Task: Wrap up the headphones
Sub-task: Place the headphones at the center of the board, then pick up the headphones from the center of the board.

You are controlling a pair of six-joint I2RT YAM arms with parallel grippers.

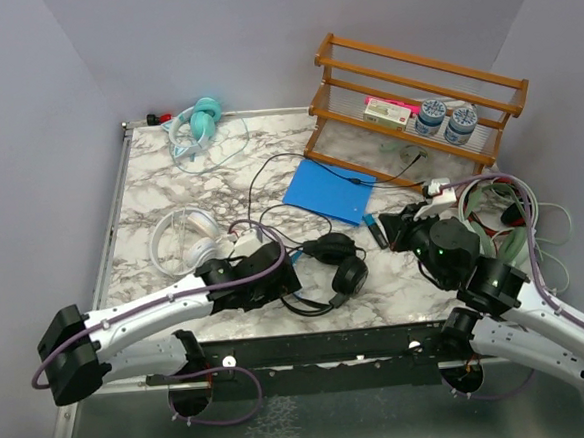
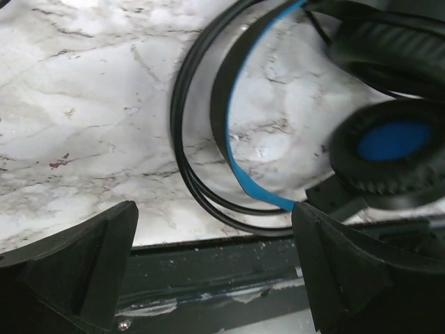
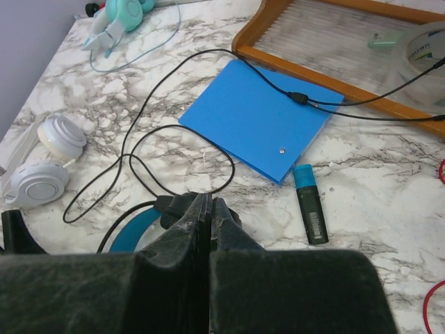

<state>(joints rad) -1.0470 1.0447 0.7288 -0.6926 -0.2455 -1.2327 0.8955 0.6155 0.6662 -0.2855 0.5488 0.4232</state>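
Left gripper: the left gripper (image 2: 215, 275) is seen with jaws spread wide and nothing between them, at the lower middle of the left wrist view; the near table edge lies just below it.
Right gripper: the right gripper (image 3: 211, 221) is seen with fingers pressed together at the lower middle of the right wrist view. Whether a thin wire is pinched there cannot be told.
Task item in hand: the black headphones (image 1: 339, 262) lie at the lower centre of the top view, between the two grippers, with the blue-lined band and a blue-centred ear cup just ahead of the left fingers.
Other headsets: the white headphones (image 1: 187, 242) lie at the left; the teal headphones (image 1: 201, 119) lie at the upper left, well apart.
Cable: the black cable (image 3: 174, 90) is spread in loose loops and is laid across the blue sheet (image 3: 261, 118) towards the wooden rack (image 1: 414, 95).
Risk, snagging: if the cable is drawn in, the sheet or the marker (image 3: 310, 206) could be dragged, because the wire rests on or near them.
Risk, edge: the headset could be pushed off the near edge, since it lies close to it.
Risk, tangling: the white headset's wire may be caught up, as the loops lie near each other.
Writing: print is visible on the marker and the tape roll (image 3: 421, 49), but none can be read.
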